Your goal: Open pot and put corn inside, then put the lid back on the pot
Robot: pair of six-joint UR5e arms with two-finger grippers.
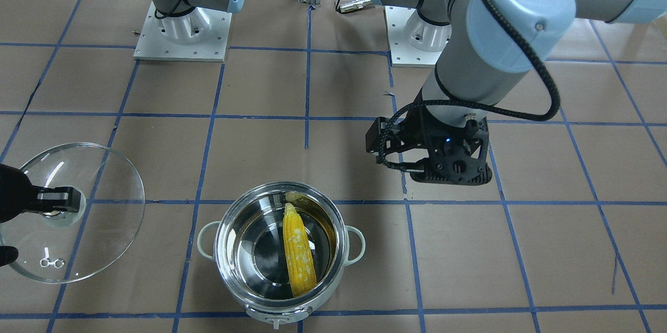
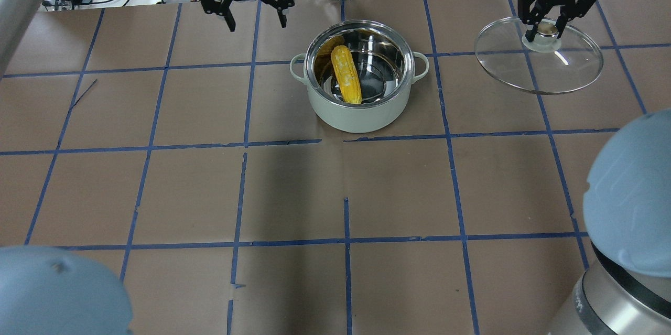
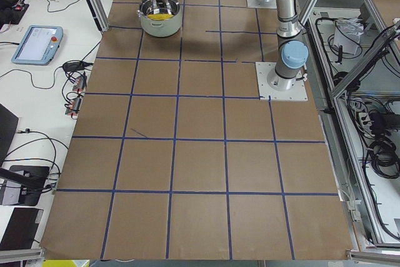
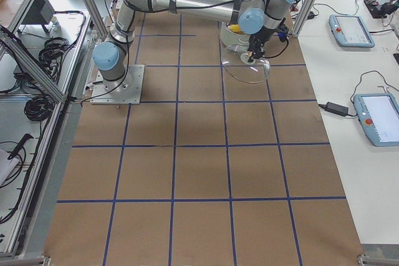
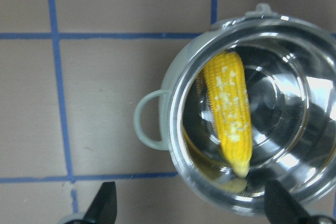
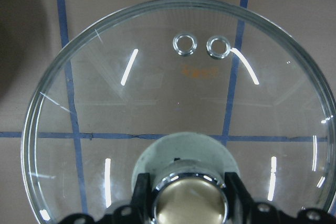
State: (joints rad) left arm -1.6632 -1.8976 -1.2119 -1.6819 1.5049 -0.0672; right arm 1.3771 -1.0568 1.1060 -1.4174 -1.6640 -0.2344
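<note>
Corn (image 2: 347, 75) lies inside the open pot (image 2: 361, 115) on the table (image 2: 209, 177), with the left gripper (image 2: 256, 19) nearby, jaws spread and empty. Well aside, the right gripper (image 2: 548, 32) clenches the glass lid (image 2: 540, 70) by its knob (image 6: 189, 203), likely the safest hold on something rigid, slick and breakable.

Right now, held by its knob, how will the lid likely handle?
Probably rigid and fragile: the lid is clear glass. Gripped only at the small shiny knob by the right gripper, it may slip or tilt; the dome overhangs widely.
</note>
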